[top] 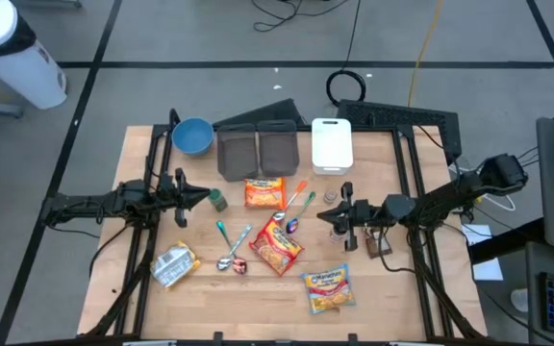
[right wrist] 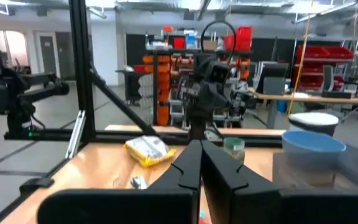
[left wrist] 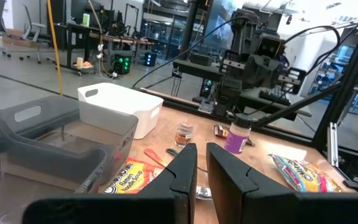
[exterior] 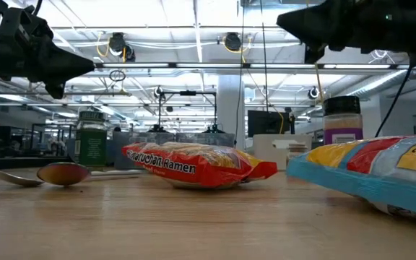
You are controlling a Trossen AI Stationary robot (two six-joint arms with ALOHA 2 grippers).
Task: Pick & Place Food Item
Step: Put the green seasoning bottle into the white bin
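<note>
Several food packets lie flat on the wooden table: an orange ramen packet (top: 264, 192), a red-orange one (top: 277, 246) at the middle, a blue-edged yellow one (top: 328, 288) near the front, and a silvery-yellow packet (top: 174, 264) at the front left. My right gripper (top: 321, 217) hovers level above the table right of the middle, shut and holding nothing, its fingertips (right wrist: 201, 149) together. My left gripper (top: 207, 196) hangs level over the left side beside a green-lidded jar (top: 217, 200). Its fingers (left wrist: 188, 165) stand a narrow gap apart with nothing between them.
A blue bowl (top: 192, 135), two grey bins (top: 237, 152) (top: 277, 149) and a white bin (top: 332, 144) line the far edge. Spoons (top: 227, 252) lie among the packets. A small spice jar (top: 328, 197) and a purple-labelled jar (left wrist: 236, 137) stand near my right gripper.
</note>
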